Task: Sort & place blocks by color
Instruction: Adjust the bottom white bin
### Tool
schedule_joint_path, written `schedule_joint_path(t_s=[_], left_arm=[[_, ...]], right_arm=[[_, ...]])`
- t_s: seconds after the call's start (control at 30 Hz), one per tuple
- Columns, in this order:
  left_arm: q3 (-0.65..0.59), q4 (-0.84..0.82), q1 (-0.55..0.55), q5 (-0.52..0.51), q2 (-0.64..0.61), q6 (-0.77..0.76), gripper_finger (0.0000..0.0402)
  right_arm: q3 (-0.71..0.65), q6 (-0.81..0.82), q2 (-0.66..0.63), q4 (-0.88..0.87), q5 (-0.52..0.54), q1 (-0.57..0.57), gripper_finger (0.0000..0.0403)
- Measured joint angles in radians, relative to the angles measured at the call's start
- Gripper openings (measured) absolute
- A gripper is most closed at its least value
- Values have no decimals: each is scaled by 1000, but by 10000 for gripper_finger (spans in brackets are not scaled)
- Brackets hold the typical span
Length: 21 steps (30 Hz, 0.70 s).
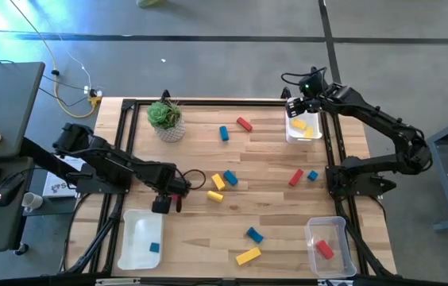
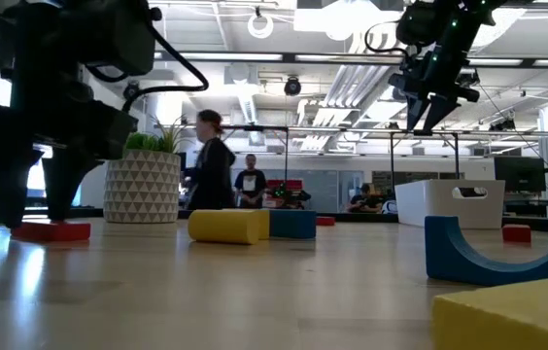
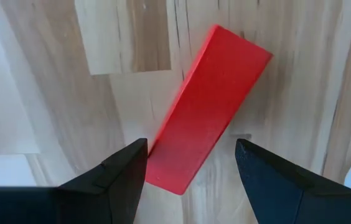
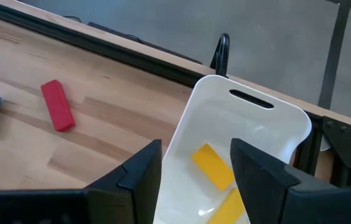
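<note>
Straddling a red block on the wood table, left gripper spread wide, fingers either side, not touching. Hovering over the far white tray with yellow blocks inside, right gripper parted, empty.

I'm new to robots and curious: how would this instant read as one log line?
left claw: open, astride flat red block on table | right claw: open, empty, over white plastic tray holding yellow blocks
</note>
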Motion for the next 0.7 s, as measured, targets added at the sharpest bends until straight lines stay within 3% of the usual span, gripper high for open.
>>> schedule_joint_path(t_s=[0.7], left_arm=[[39,-18,38,-20,11,-32,231]], right_arm=[[0,-19,0,-1,-38,0,177]])
